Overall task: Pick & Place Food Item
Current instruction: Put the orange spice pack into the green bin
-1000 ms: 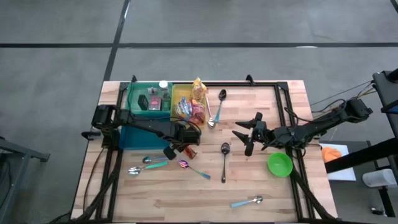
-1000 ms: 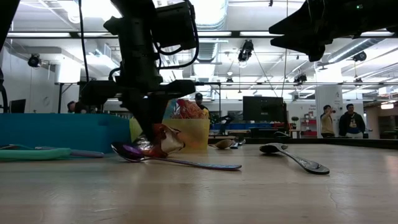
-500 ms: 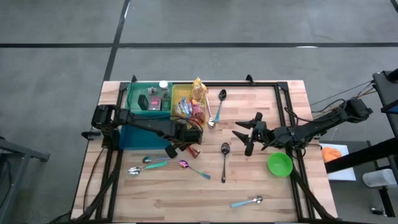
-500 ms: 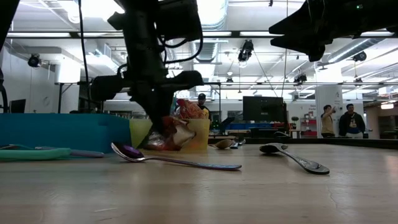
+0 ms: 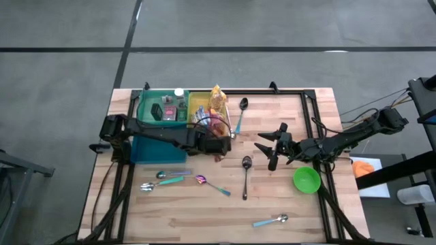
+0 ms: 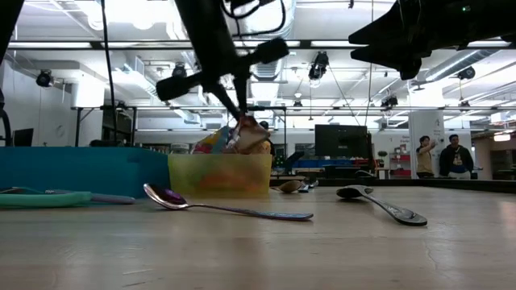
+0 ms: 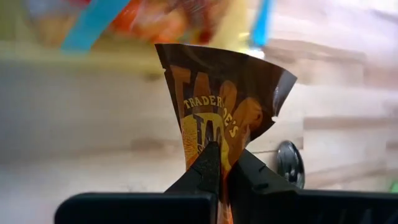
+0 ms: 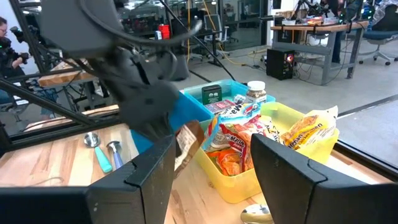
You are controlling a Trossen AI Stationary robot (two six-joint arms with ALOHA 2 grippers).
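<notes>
Now we carry the snack packet [image 7: 217,118], pinched in our left fingers [image 7: 211,165], and next release it over the yellow bin [image 5: 202,109].

Seven spoons [image 5: 246,175], two bins [image 5: 163,109], one green bowl [image 5: 306,180], and two grippers [image 5: 219,146].

We can read one brand only — "TRADER" in yellow capitals, then letters that look like "E'S", on the brown snack pouch [image 7: 217,118] in the left wrist view; the larger lettering below it we cannot make out. Print on the packets in the yellow bin [image 8: 273,155] is too small to read
</notes>
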